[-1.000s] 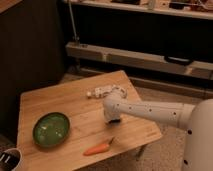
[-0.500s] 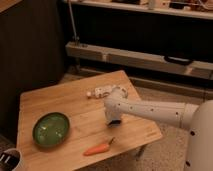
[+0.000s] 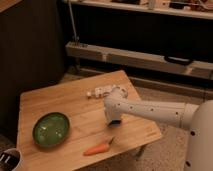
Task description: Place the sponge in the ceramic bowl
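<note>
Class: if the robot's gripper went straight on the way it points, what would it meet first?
The gripper points down over the table. It would probably meet the blue sponge at its tip first, then the tabletop. Whether they already touch is unclear.

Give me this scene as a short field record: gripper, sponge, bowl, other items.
gripper: at the end of the white arm, low over the right half of the table
sponge: blue, showing at the gripper's lower tip; hold unclear
ceramic bowl: green, table's left side, sponge not in it
carrot: near the front edge, between bowl and gripper
white bottle: lying behind the gripper
</note>
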### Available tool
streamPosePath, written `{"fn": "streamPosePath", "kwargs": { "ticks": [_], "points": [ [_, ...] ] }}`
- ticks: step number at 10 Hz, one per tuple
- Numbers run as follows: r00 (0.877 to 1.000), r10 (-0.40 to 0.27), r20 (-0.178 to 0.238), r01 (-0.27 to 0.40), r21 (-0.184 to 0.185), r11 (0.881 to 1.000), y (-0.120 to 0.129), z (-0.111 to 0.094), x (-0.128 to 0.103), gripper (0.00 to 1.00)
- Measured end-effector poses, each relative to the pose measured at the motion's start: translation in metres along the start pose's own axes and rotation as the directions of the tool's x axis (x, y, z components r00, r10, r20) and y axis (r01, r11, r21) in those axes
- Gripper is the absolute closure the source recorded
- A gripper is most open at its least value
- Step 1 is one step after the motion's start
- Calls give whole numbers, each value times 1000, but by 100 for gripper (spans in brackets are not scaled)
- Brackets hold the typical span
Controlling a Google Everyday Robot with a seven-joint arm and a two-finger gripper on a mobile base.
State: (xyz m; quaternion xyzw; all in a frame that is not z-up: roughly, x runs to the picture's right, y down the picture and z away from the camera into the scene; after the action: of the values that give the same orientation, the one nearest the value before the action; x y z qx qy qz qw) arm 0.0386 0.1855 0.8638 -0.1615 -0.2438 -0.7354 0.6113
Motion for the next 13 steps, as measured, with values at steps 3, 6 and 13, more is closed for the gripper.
{"fn": "streamPosePath", "kwargs": {
  "ticks": [3, 6, 13],
  "points": [
    [995, -37, -91, 43, 64, 997, -5, -37, 10, 100],
    [977, -70, -199, 97, 132, 986, -9, -115, 23, 100],
    [938, -116, -326, 237, 360, 902, -58, -207, 44, 100]
  ]
}}
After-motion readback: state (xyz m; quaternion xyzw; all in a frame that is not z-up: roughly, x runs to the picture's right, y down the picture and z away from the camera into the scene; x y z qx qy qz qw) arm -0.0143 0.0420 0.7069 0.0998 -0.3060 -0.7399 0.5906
